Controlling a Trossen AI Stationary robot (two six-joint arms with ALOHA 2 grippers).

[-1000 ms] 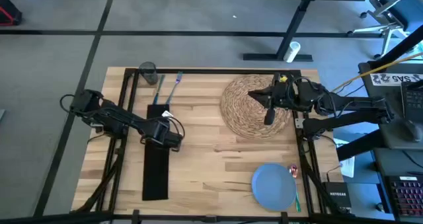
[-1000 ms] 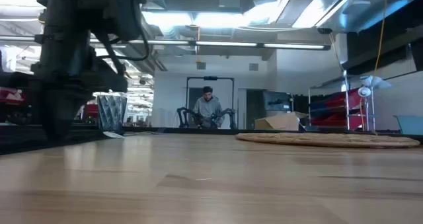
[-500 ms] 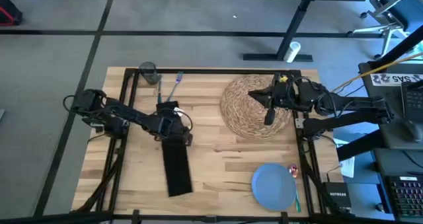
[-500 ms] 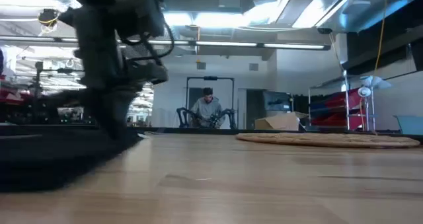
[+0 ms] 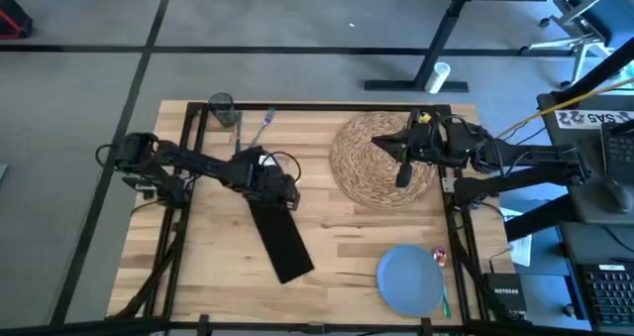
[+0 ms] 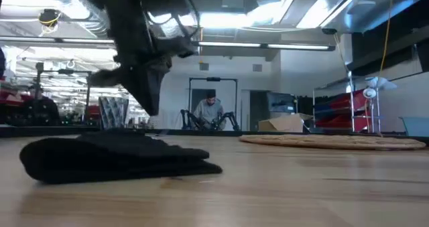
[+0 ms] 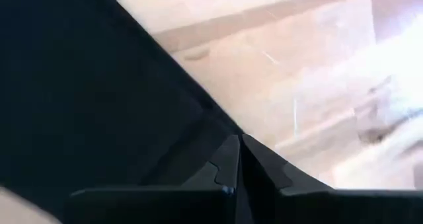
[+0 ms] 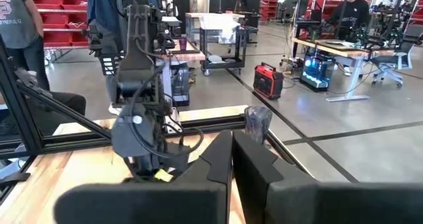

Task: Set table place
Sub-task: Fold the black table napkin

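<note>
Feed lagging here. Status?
Left gripper shut and empty, raised above black napkin. Right gripper shut, over placemat. Path clear.

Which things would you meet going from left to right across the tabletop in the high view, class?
Grey glass → left pincer above the black napkin → woven placemat → right pincer over the placemat's right part.

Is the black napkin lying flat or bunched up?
Flat: the napkin lies as a long slanted strip on the table, one end under the left gripper.

Both arms are matte black, jointed, draped with looping black cables.
</note>
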